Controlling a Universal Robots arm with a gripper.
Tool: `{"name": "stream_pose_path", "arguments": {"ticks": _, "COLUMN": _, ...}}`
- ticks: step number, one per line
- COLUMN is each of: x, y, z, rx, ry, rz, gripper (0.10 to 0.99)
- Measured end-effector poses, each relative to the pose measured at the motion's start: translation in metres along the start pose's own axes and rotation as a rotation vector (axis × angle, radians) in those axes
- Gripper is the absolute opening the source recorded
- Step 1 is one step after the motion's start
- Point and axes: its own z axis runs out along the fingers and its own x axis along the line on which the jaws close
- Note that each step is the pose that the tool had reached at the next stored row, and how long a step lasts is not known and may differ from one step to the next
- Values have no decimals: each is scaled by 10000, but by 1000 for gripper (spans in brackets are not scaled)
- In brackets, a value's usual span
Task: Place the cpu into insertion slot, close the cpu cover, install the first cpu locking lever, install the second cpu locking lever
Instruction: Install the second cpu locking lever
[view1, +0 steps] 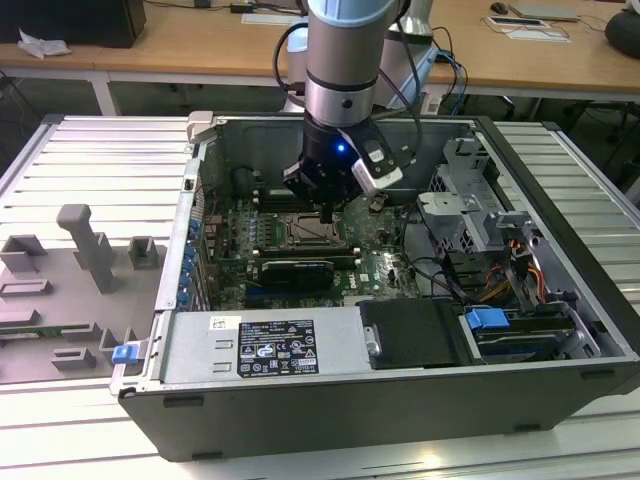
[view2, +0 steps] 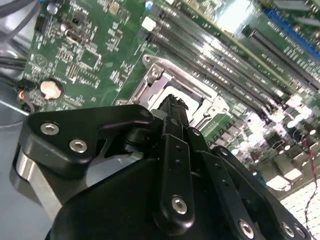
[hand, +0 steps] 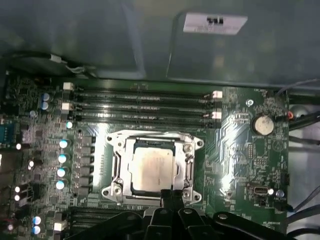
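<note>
Scene: an open computer case (view1: 400, 360) on a ribbed metal surface (view1: 90, 170), motherboard (hand: 240, 135) exposed.
Cpu: the cpu (hand: 151, 170) lies flat in the insertion slot (hand: 186, 171), framed by the closed cpu cover (hand: 152, 140).
Gripper: the gripper (hand: 171, 195) hangs at the socket's edge, fingers pressed narrow together, carrying nothing.
Nearby: several memory slots (hand: 142, 105) beside the socket.

One cpu (hand: 152, 170) sits under one cpu cover (hand: 153, 142) on one motherboard (hand: 235, 150). Several long memory slots (hand: 142, 104) and one round coin battery (hand: 262, 125) are countable. One gripper (hand: 172, 196) appears.
</note>
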Motion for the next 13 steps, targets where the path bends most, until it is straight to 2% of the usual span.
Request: {"name": "stream_pose_path", "arguments": {"ticks": 13, "x": 44, "y": -126, "z": 16, "rx": -12, "ry": 14, "rz": -150, "gripper": 106}}
